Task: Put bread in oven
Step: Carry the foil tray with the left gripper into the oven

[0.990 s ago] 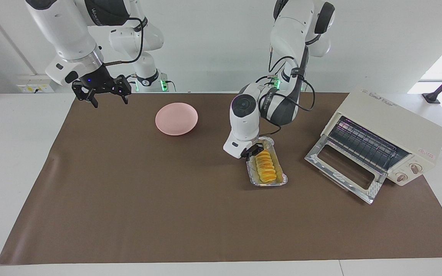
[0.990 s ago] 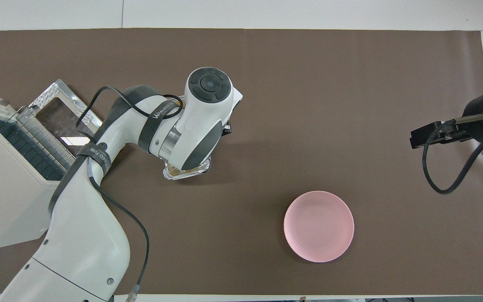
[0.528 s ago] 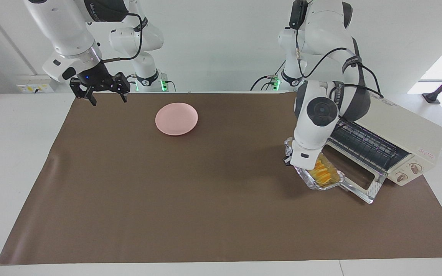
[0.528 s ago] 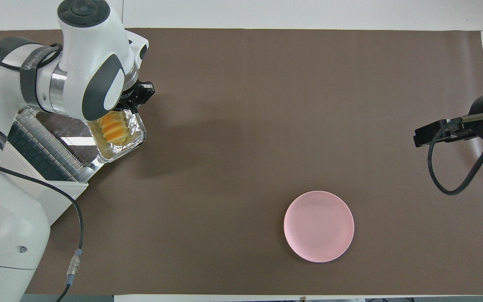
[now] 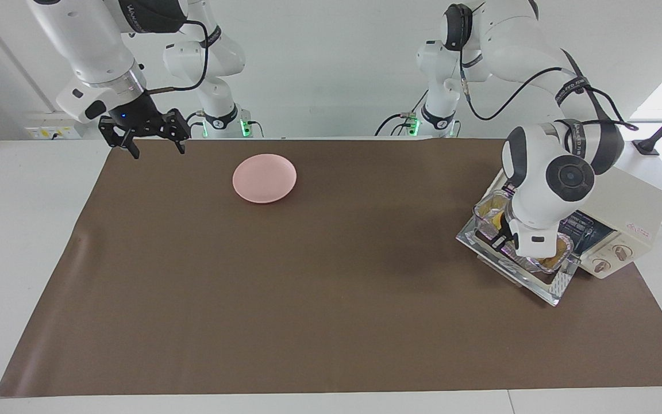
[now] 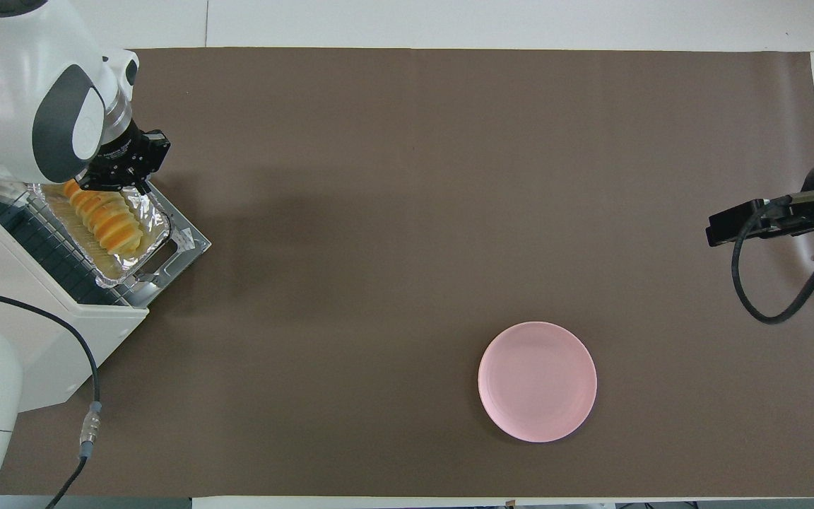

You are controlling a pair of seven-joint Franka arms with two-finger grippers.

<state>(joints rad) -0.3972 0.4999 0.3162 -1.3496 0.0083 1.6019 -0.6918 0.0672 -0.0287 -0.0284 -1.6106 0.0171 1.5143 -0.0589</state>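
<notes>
- Now the bread [image 6: 104, 220] lies in a foil tray [image 6: 155, 220] over the oven [image 5: 630, 201]'s lowered door [image 6: 191, 240], its long axis running along the oven's mouth.
- The left gripper [image 6: 123, 185] is clamped on the tray's rim, on the long side facing away from the oven.
- The right gripper [image 5: 156, 150], fingers apart, waits over the mat's edge, well apart from the oven.
- A pink plate [image 5: 264, 177] sits between them; bare mat surrounds the door's edges.
</notes>
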